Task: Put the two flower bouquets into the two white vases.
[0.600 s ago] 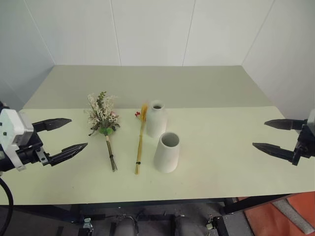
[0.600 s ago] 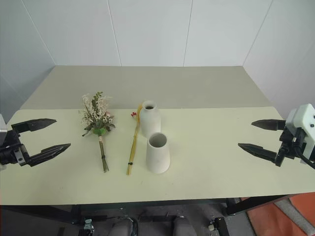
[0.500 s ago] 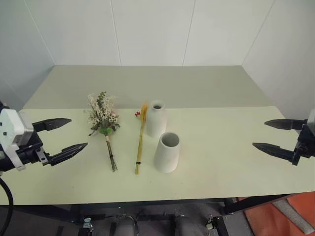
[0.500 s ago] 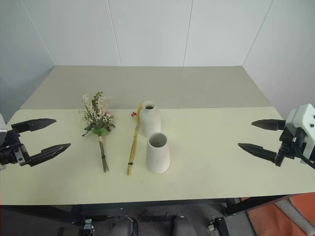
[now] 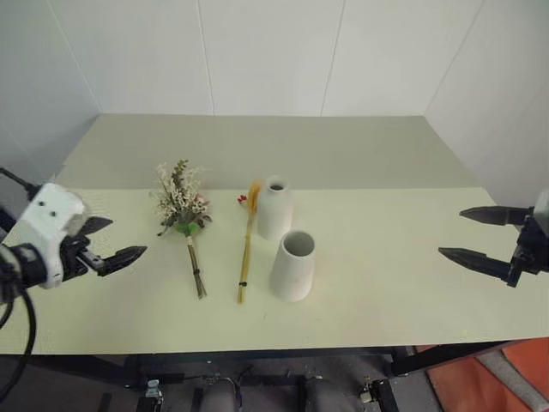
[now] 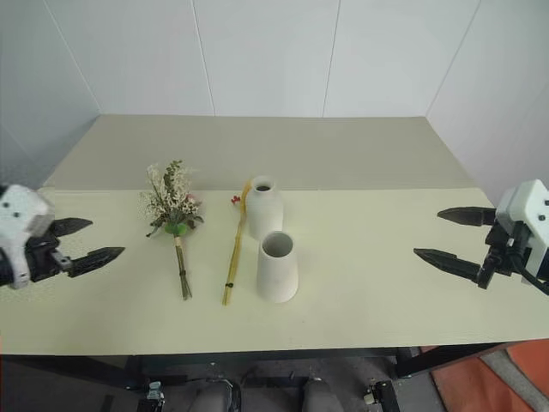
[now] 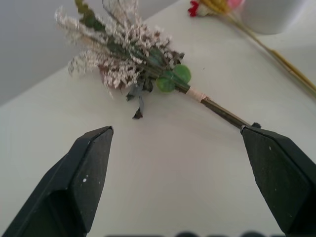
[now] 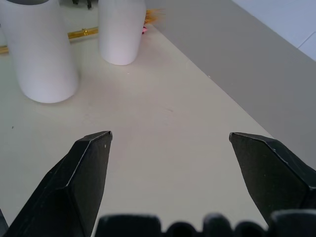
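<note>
The bushy bouquet (image 5: 182,206) of cream sprigs and green leaves lies flat on the table, heads pointing away from me. To its right lies the slim golden spray (image 5: 247,242) with small red blossoms at its far end. A narrow-necked white vase (image 5: 274,209) stands upright just right of the spray, and the wide-mouthed cone vase (image 5: 292,266) stands in front of it. My left gripper (image 5: 120,239) hovers open left of the bushy bouquet (image 7: 133,69), pointing at it. Far right, my right gripper (image 5: 450,232) is open and empty, aimed toward the cone vase (image 8: 39,54) and the narrow-necked vase (image 8: 121,29).
The pale green table (image 5: 386,283) has a wide bare stretch between the vases and my right gripper. A greyer surface (image 5: 257,146) extends behind it to white walls. The front edge runs below the bouquets' stem ends.
My left hand has rolled and shifted slightly right toward the bushy bouquet, its fingers now seen more edge-on. The right gripper, flowers and vases have stayed put.
</note>
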Motion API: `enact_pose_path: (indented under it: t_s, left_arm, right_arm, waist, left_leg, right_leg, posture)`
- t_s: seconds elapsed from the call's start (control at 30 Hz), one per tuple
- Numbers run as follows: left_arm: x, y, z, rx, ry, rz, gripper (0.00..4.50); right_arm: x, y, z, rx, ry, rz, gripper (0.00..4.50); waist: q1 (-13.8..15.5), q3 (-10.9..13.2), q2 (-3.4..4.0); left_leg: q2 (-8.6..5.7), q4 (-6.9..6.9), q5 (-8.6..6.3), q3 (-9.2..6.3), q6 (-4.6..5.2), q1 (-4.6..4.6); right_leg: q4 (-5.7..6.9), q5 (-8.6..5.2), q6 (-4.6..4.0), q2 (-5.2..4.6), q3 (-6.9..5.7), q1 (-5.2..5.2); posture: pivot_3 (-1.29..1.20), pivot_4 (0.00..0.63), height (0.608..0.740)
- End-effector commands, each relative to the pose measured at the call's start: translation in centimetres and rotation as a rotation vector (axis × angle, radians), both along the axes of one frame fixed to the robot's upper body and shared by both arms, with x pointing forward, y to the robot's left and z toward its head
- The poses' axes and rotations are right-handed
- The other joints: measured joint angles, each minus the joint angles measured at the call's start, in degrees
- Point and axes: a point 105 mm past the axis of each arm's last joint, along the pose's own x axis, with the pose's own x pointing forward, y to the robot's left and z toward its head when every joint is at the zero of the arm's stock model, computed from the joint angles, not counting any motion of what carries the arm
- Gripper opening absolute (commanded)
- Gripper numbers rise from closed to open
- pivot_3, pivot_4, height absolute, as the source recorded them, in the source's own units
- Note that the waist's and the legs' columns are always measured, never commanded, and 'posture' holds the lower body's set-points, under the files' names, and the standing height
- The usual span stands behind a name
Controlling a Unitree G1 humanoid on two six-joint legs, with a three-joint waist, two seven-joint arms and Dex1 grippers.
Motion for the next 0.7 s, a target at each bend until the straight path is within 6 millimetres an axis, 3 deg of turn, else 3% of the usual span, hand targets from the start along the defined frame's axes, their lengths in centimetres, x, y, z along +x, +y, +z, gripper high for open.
enact_pose_path:
  t_s: [0.03, 0.2, 0.47, 0.63, 0.7]
  left_arm:
    - [1.1, -0.9, -0.7, -0.026, 0.057, 0.078, 4.5]
    - [3.7, -3.2, -2.5, -0.079, 0.138, 0.182, 4.5]
    - [7.0, -3.8, -5.2, -0.059, 0.209, 0.379, 4.5]
    - [8.9, -5.0, -6.7, -0.05, 0.246, 0.366, 4.5]
    - [9.5, -5.3, -7.2, -0.046, 0.251, 0.359, 4.1]
  right_arm:
    - [0.0, 0.6, 1.3, -0.005, -0.068, 0.02, 4.46]
    - [0.2, 1.2, 1.4, 0.01, -0.076, 0.042, 4.46]
    - [0.0, 1.6, 1.7, 0.011, -0.083, 0.055, 4.46]
    - [-0.2, 1.9, 1.7, 0.008, -0.082, 0.071, 4.46]
    - [-0.3, 2.0, 1.7, 0.009, -0.082, 0.073, 4.5]
  waist:
    - [-0.1, 0.0, 0.0]
    - [-0.1, 0.0, -0.03]
    - [-0.4, 0.0, -0.09]
    - [-0.2, 0.0, -0.08]
    - [-0.3, 0.0, -0.08]
  left_leg:
    - [-0.01, 0.0, 0.0, 0.0, 0.01, -0.02]
    - [-0.05, 0.01, 0.02, -0.07, 0.03, 0.06]
    - [-0.15, 0.02, 0.02, -0.21, 0.04, 0.02]
    - [-0.27, 0.04, 0.03, -0.28, 0.04, 0.01]
    - [-0.29, 0.04, 0.02, -0.28, 0.04, -0.02]
  right_leg:
    - [-0.01, 0.0, 0.01, 0.0, 0.0, -0.02]
    - [0.05, 0.24, 0.43, 0.05, 0.01, 0.12]
    - [0.08, 0.26, 0.48, 0.06, 0.06, 0.11]
    - [0.06, 0.27, 0.51, 0.02, 0.05, 0.14]
    - [0.05, 0.26, 0.52, -0.01, 0.07, 0.12]
  posture:
    - [0.0, 0.15, 0.74]
    - [0.0, 0.15, 0.74]
    - [0.0, 0.15, 0.74]
    - [0.0, 0.15, 0.74]
    - [0.0, 0.15, 0.74]
